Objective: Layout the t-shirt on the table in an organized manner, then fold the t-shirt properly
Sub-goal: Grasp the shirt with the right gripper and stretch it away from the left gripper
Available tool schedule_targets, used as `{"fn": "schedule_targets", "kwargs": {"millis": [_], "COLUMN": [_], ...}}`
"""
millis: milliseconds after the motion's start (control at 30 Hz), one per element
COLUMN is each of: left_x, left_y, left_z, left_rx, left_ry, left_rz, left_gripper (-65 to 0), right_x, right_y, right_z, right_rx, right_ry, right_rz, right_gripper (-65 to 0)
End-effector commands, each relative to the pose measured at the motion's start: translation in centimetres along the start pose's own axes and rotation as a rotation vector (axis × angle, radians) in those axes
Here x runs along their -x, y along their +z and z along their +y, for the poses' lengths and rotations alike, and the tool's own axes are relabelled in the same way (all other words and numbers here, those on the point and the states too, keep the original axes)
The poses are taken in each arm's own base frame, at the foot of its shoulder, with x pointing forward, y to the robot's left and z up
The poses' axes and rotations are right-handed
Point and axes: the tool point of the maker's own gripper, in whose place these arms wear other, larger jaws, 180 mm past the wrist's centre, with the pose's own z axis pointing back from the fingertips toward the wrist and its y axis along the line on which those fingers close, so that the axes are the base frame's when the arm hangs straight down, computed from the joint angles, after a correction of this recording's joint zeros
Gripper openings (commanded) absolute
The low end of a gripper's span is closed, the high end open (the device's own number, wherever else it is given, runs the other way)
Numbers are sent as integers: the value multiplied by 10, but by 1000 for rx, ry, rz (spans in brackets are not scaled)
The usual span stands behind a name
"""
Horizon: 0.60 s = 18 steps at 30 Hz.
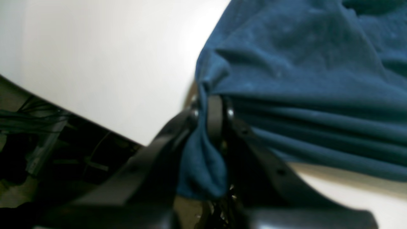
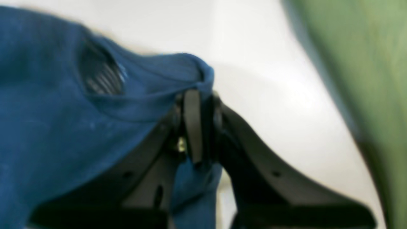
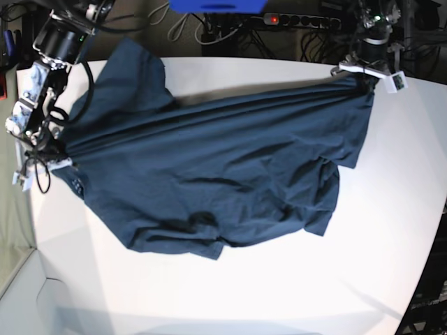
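The dark navy t-shirt (image 3: 209,160) is stretched across the white table (image 3: 279,293) between my two arms, with taut folds running between them. At the far right corner my left gripper (image 3: 363,80) is shut on a bunched edge of the t-shirt (image 1: 302,63), and cloth pokes out between the fingers (image 1: 216,117). At the left edge my right gripper (image 3: 59,155) is shut on the t-shirt (image 2: 47,127) near the ribbed collar, its fingers (image 2: 192,124) pinching the fabric. The lower part of the shirt lies crumpled on the table.
The table's curved edge (image 1: 73,111) runs close behind my left gripper, with dark cables (image 1: 28,121) below it. A green surface (image 2: 365,79) lies beyond the table edge by my right gripper. A power strip (image 3: 300,21) and cables sit behind the table.
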Motion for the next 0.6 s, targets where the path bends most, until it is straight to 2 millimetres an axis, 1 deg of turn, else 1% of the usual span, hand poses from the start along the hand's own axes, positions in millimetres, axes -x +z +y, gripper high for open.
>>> {"fn": "schedule_targets", "kwargs": {"millis": [0,133,267,367,400,433,467,500,567], "left_x": [-15,-13,-13,-15,-16,-16,-17,-18,-18], "left_y": [3,4,4,3,2,2,2,2,2], "left_z": [9,10,10,9,9,8,8,8,10], "left_rx": [-35,-37,-37,-23,-16,-11,-7,-4,-3], "left_ry": [-16,-18,-17,23,42,57,67,73,80], "left_rz": [-54,-48,-47,-49,-50,-51,-52,-53,-52], "left_gripper": [-647,-647,-646,-644,-634,-613,-575,-532,-421], "right_x": [-18,2,5,6,6,6,6,6,7], "right_y": [3,-1,1,0,0,0,0,0,0], "right_z": [-15,-28,-29,-28,-28,-28,-28,-28,-28], "right_rx": [51,111,125,124,124,122,122,122,121], "right_ry": [-8,-87,-112,-111,-111,-110,-110,-110,-111], "right_rz": [-47,47,61,63,63,63,63,63,65], "right_gripper": [-650,-647,-546,-468,-444,-425,-408,-396,-385]}}
